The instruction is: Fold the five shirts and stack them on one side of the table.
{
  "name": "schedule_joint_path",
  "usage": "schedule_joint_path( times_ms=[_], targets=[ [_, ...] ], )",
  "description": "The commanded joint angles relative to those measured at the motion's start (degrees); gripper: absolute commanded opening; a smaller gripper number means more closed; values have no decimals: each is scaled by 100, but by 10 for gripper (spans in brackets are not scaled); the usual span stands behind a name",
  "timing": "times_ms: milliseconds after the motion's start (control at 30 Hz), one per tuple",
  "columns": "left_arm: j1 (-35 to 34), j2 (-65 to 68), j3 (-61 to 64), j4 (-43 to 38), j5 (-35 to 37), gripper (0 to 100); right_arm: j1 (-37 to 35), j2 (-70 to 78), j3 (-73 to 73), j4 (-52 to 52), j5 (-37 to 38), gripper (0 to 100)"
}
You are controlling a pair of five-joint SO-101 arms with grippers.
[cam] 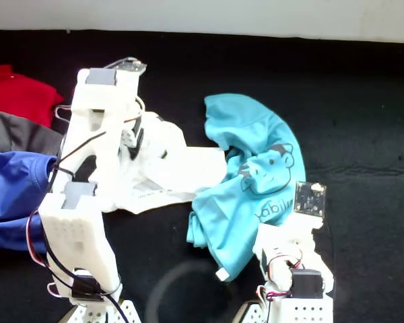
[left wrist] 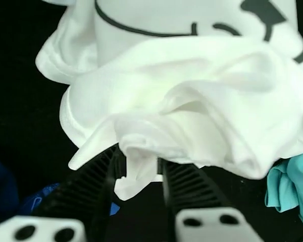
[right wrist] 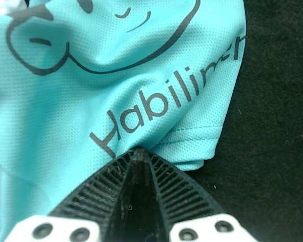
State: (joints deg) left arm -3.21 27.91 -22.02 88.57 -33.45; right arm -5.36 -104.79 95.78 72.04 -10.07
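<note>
Separating shirts: left gripper (left wrist: 139, 161) is pinching the white shirt (left wrist: 192, 101), right gripper (right wrist: 136, 154) resting shut at the turquoise shirt (right wrist: 116, 75); spreading flat probably follows.

**Five shirts, two arms**

Five shirts lie on one black table (cam: 363, 134): one red shirt (cam: 17, 94), one grey shirt (cam: 20, 134), one blue shirt (cam: 13, 188), one white shirt (cam: 172, 168), one turquoise shirt (cam: 249, 175). Two arms: left arm (cam: 77, 229), right arm (cam: 303, 303).

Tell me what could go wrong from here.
The left gripper pinches only a small fold of the white shirt; it may slip out. The right gripper is shut without holding the turquoise shirt, so lifting it now would leave the shirt behind. The two shirts touch; pulling one may drag the other.
</note>
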Motion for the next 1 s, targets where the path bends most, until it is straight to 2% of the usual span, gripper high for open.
schedule_joint_path(
  times_ms=[0, 300, 433, 533, 633, 967],
  targets=[
    [40, 110, -31, -79, 18, 12, 57, -22, 725, -92, 0, 7],
    [-532, -541, -338, -44, 44, 6, 57, -22, 725, -92, 0, 7],
    [-567, -620, -312, -35, 44, 18, 57, -22, 725, -92, 0, 7],
    [-567, -620, -303, -62, 132, 108, 57, -22, 725, -92, 0, 7],
    [-620, -611, -312, -264, 695, 196, 57, -22, 725, -92, 0, 7],
    [-778, 602, -470, -527, 738, 202, 57, -22, 725, -92, 0, 7]
  ],
)
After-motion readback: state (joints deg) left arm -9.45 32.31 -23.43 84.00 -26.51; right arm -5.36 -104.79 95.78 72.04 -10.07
